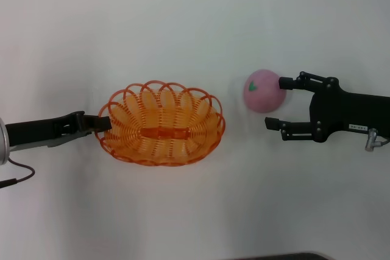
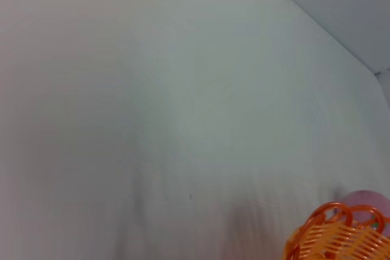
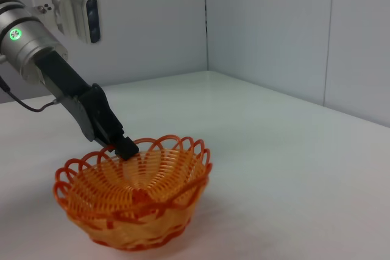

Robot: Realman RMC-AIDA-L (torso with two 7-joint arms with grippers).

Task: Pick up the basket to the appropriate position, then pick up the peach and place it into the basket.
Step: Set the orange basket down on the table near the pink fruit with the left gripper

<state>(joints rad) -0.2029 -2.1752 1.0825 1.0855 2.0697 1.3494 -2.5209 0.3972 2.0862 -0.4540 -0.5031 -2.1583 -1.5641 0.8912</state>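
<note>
The orange openwork basket [image 1: 161,123] stands at the middle of the white table. My left gripper [image 1: 102,123] comes in from the left and is shut on its left rim; the right wrist view shows this left gripper [image 3: 124,146] pinching a rim loop of the basket [image 3: 134,202]. To the basket's right lies the pink peach [image 1: 263,89] with its green leaf mark. My right gripper [image 1: 277,103] is open at the peach's right side. Its far fingertip touches the peach and the near finger is apart from it. In the left wrist view a corner of the basket [image 2: 341,235] shows with the peach [image 2: 368,201] behind it.
The white table [image 1: 183,22] stretches away on all sides of the basket and peach. Grey wall panels [image 3: 268,28] stand behind the table in the right wrist view. A dark edge [image 1: 280,256] shows at the table's near side.
</note>
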